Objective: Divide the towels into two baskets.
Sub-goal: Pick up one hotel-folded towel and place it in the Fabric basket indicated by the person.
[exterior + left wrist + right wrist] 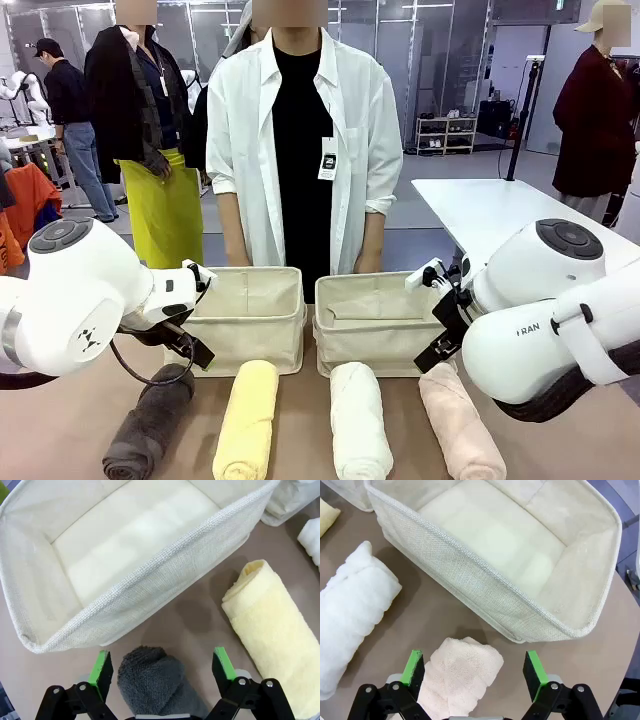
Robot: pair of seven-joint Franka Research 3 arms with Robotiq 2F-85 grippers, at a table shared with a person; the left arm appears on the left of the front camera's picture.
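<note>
Grey towel (159, 687) under spread left pincer (162, 666); pink towel (457, 677) under spread right pincer (473, 669)

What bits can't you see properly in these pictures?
Front view: part of the pink towel, hidden by the right arm.
Left wrist view: most of the grey towel, cut off by the bottom edge.
Front view: hands of the person, behind the left basket and right basket.

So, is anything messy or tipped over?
No, nothing stands out. The grey towel, yellow towel, white towel and pink towel lie rolled in a row, and the left basket and right basket stand upright, empty.
</note>
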